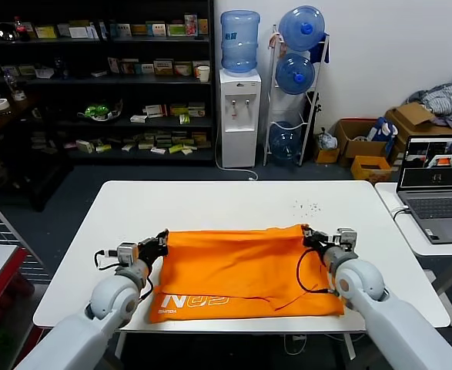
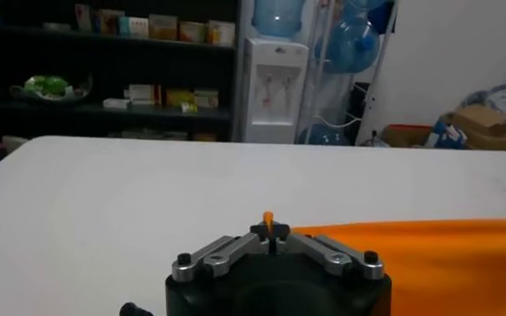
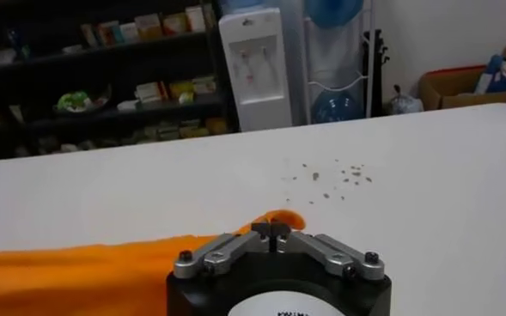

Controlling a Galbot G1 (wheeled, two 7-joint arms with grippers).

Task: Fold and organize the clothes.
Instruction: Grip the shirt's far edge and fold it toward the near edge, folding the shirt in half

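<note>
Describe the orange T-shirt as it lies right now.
The orange T-shirt is soft, slightly wrinkled fabric, spread flat as a wide rectangle across the near half of the white table. White lettering shows at its near corner on the robot's left. The left gripper and right gripper each have their jaws shut on a far corner of it. A dark cable from the right arm hangs over its right part.
</note>
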